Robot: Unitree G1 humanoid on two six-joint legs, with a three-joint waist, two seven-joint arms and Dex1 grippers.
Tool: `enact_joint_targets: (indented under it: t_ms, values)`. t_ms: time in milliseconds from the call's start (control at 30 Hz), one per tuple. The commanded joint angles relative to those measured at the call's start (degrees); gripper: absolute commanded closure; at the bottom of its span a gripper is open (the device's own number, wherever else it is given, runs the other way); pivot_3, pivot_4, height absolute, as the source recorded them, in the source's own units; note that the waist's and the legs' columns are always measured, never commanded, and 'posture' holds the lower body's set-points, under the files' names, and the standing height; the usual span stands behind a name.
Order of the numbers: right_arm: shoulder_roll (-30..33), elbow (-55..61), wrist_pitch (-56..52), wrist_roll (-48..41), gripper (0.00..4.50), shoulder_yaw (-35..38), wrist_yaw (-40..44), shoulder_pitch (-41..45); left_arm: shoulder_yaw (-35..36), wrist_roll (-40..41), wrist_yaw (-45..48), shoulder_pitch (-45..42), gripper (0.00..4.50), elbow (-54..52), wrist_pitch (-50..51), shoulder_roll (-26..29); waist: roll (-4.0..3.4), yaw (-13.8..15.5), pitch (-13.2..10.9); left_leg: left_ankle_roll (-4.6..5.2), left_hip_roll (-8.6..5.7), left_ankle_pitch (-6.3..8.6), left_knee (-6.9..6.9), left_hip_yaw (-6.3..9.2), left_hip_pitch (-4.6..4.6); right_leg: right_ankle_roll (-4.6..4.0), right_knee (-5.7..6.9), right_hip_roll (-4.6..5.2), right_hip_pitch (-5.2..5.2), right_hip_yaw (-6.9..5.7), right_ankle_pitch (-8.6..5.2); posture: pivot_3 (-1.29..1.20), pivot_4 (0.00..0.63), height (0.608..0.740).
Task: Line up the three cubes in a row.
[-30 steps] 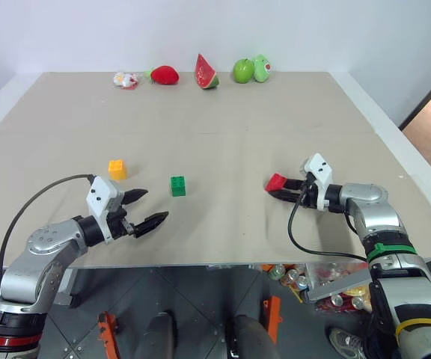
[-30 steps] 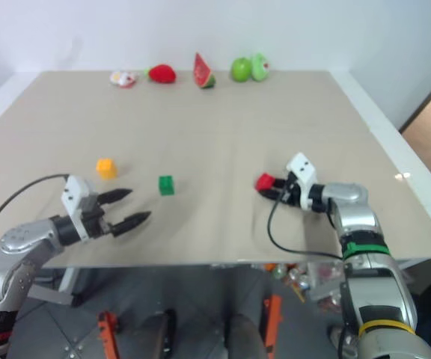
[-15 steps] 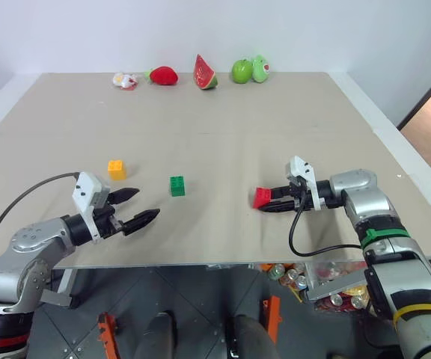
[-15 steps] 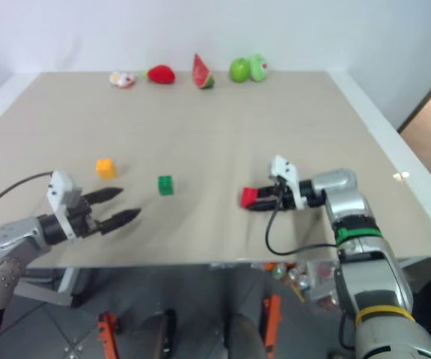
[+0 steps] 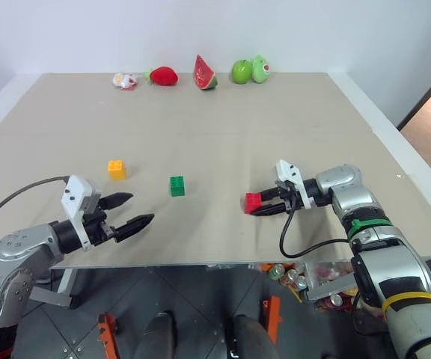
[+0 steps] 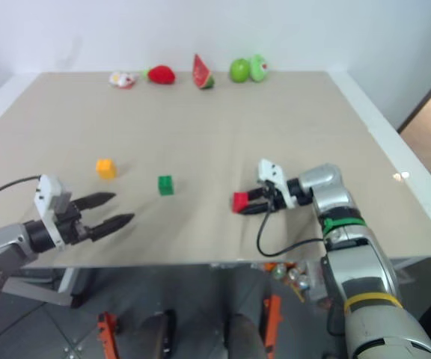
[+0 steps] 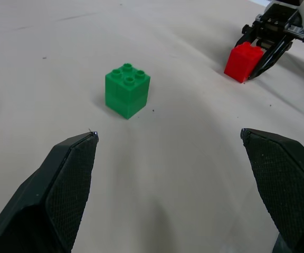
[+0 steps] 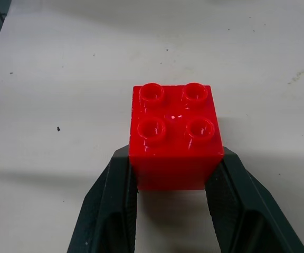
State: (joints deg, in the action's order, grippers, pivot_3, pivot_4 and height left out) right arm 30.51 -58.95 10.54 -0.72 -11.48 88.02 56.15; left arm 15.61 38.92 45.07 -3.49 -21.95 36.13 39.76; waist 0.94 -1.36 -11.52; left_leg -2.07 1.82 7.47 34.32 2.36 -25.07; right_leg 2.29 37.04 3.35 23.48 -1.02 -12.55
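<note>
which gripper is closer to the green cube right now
Left. The left gripper, open, sits just to the green cube's near left with bare table between. The right gripper, shut on the red cube, is farther off on the cube's other side.

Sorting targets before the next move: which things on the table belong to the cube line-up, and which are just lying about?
Job:
- red cube, clamped in the right gripper
- green cube, loose on the table
- yellow cube, loose on the table

Lying about, along the far edge:
- strawberry
- watermelon slice
- green apple
- pale green toy beside the apple
- small white-and-red toy
</note>
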Motion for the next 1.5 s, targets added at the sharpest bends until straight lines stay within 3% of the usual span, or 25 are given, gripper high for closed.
enact_joint_targets:
  t_ms: [33, 200, 400, 600, 833, 1100, 1433, 1500]
  values:
    - [-0.7, -1.7, 1.3, 1.4, 2.23, 0.0, -1.1, 1.8, 0.0, -0.5, -0.1, -1.9, 0.00, 0.3, -0.7, 0.7, 0.00, 0.0, 0.0, 0.00, 0.00, 0.00, 0.00, -0.02, 0.01, 0.00, 0.00, 0.00, 0.00, 0.02, 0.00, 0.00, 0.150, 0.740]
    - [0.9, -1.7, 3.2, 3.2, 0.62, 0.2, -3.3, 2.5, -3.4, -4.1, 0.0, -7.4, 0.00, 7.3, -3.3, -1.0, 0.00, 0.0, 0.0, -0.02, 0.00, -0.02, 0.03, -0.06, 0.12, 0.04, 0.00, -0.03, -0.05, 0.11, 0.16, 0.00, 0.150, 0.740]
    - [7.4, 4.8, 1.5, 0.0, 0.62, 3.0, 3.5, 4.6, -9.9, -10.8, 1.5, -16.3, 0.00, 19.3, -8.9, -4.5, 0.00, 0.1, 0.0, -0.07, -0.03, -0.11, 0.12, -0.39, 0.06, 0.19, -0.01, 0.00, 0.02, 0.43, 0.46, 0.00, 0.150, 0.740]
    - [14.0, 16.9, -4.9, -8.3, 0.62, 5.9, 4.5, 6.2, -14.7, -16.6, 3.9, -24.2, 0.00, 32.6, -15.4, -8.2, 0.00, 0.0, 0.0, -0.08, -0.04, -0.13, 0.10, -0.62, 0.00, 0.31, -0.02, -0.01, 0.15, 0.68, 0.36, 0.00, 0.150, 0.740]
    - [14.6, 36.9, -16.8, -16.3, 0.62, 9.4, -0.3, -2.2, -20.1, -22.8, 10.7, -32.0, 0.00, 46.9, -22.7, -10.6, 0.01, 0.1, 0.0, -0.05, 0.02, -0.02, -0.05, -0.66, -0.10, 0.51, 0.04, -0.16, 0.34, 0.80, 0.32, 0.00, 0.150, 0.740]
    - [14.9, 53.7, -28.3, -22.6, 0.62, 13.1, -7.6, -12.1, -21.0, -27.4, 13.9, -41.3, 0.00, 62.4, -30.1, -13.8, 0.01, 0.2, 0.0, -0.03, -0.05, -0.04, 0.26, -0.74, -0.24, 0.49, 0.02, -0.04, 0.35, 0.85, 0.39, 0.00, 0.150, 0.740]
    - [15.1, 60.2, -33.4, -25.5, 0.62, 14.9, -13.5, -18.4, -20.6, -29.5, 17.9, -46.7, 0.00, 71.8, -34.1, -17.6, 0.02, 0.2, 0.0, -0.02, -0.06, -0.05, 0.32, -0.80, -0.29, 0.58, 0.02, -0.02, 0.36, 0.91, 0.46, 0.00, 0.150, 0.740]
    - [15.3, 59.7, -33.3, -25.5, 0.57, 14.9, -13.8, -18.3, -20.3, -29.7, 18.4, -46.9, 0.60, 72.5, -34.5, -17.6, 0.02, 0.2, 0.0, -0.02, -0.06, -0.05, 0.31, -0.79, -0.29, 0.63, 0.02, -0.03, 0.37, 0.90, 0.48, 0.00, 0.150, 0.740]
